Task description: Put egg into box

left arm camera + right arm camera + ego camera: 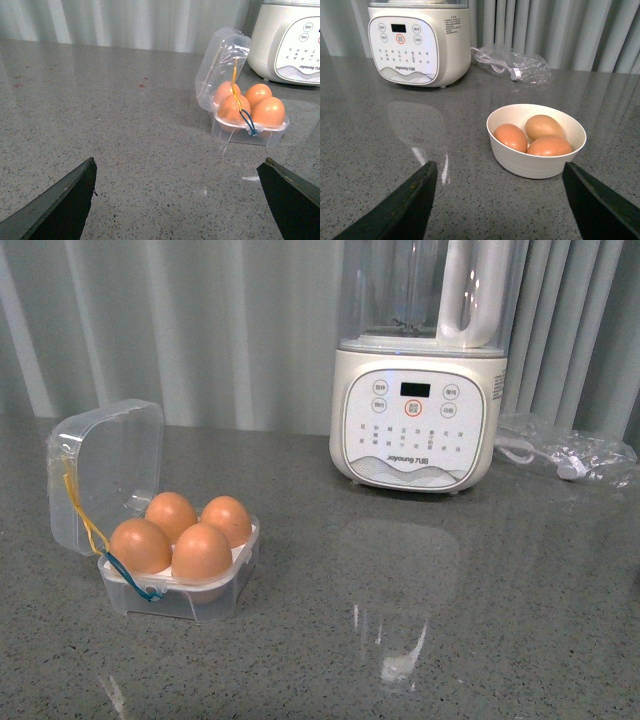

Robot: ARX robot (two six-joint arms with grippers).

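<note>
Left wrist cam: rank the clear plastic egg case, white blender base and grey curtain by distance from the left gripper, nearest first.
From the left gripper, which is open:
1. Clear plastic egg case, lid up, on the grey speckled counter ahead of the gripper.
2. White blender base, just behind the case.
3. Grey curtain, beyond the counter's back edge.

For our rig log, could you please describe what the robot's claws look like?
Only the fingers show, each in its own wrist view. The left claw has two matte black fingers, flat wedges tapering to pointed tips, with a faintly greyer upper edge. The right claw looks the same. No cables, markings or arm links are visible, and the front view shows neither arm.
</note>
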